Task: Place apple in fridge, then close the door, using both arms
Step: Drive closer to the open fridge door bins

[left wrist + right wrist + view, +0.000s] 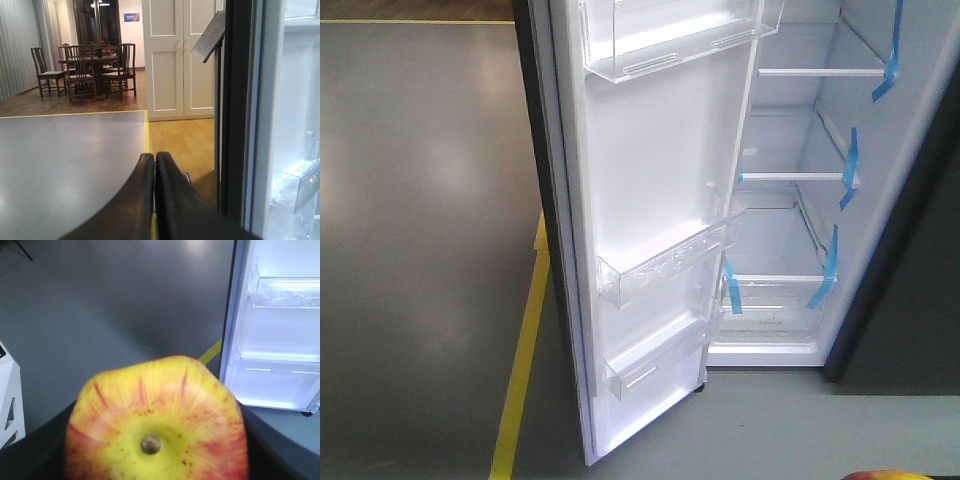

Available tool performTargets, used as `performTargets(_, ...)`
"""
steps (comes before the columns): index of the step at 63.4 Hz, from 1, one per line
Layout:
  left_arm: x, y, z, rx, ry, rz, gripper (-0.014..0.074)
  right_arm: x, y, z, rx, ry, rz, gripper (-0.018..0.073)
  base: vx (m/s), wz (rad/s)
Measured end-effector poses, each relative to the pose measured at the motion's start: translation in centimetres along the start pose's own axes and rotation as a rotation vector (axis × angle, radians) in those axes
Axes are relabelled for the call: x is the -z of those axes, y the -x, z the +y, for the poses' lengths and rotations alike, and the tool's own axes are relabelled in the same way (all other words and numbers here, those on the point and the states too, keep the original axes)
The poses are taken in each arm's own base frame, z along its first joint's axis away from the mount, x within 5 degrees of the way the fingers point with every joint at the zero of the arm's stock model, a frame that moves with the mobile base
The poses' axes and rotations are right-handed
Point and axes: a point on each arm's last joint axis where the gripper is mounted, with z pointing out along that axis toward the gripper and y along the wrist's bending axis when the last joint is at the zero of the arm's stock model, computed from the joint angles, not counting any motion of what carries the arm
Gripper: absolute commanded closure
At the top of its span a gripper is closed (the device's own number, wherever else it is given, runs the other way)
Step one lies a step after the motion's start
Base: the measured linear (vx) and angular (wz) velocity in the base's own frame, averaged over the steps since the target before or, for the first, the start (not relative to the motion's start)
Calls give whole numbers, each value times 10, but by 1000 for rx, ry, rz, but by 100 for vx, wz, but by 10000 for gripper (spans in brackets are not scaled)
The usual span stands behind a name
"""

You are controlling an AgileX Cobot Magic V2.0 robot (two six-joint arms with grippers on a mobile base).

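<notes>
Carrying: apple (157, 405) clenched in right gripper (156, 445), short of fridge (790, 240).
Left gripper (154, 170): closed, empty.
Next: reach a shelf (775, 280); door (660, 150) open.

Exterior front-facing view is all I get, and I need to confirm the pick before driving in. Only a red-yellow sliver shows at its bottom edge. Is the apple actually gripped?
Observer: Yes. In the right wrist view the right gripper holds the small round red-and-yellow apple, stem dimple facing the camera, with black fingers on either side.
Operator: And the left gripper?
Observer: The left gripper is shut and empty, its black fingers pressed together.
Operator: Where is it pointing?
Observer: Past the dark grey outer edge of the open fridge door, towards a dark wooden dining table with chairs.
</notes>
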Motion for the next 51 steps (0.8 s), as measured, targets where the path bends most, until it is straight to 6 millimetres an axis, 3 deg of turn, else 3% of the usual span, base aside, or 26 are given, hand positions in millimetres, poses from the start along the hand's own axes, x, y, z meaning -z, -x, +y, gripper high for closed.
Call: performTargets(51,0,0,0,0,0,0,603,0,0,0,0,0,0,203,10,-1)
